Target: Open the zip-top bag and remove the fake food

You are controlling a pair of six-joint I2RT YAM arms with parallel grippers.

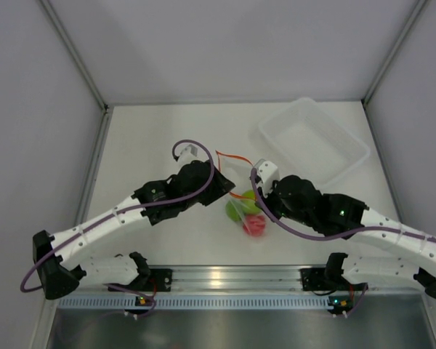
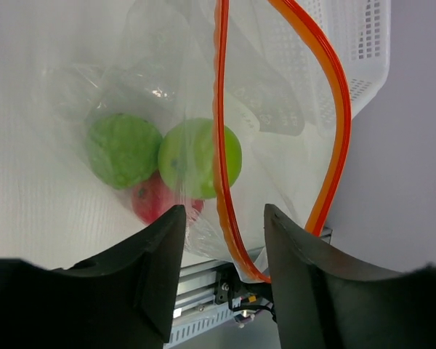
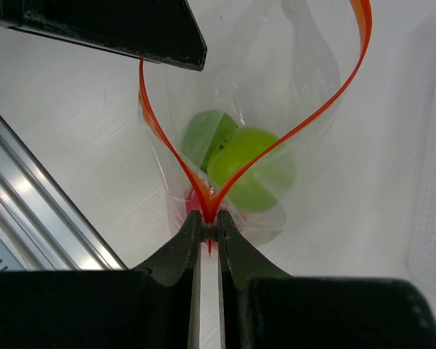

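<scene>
Top cam overhead, far; both wrist cams close, sharing zip-top bag (image 2: 182, 80).

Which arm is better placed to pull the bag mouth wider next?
Probably left: the left gripper straddles one side of the zip strip with open jaws; the right gripper is shut on the zip-top bag corner, anchoring it.

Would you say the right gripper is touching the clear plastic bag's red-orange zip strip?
Touching: right wrist view shows the right gripper pinching the red-orange zip strip.
</scene>
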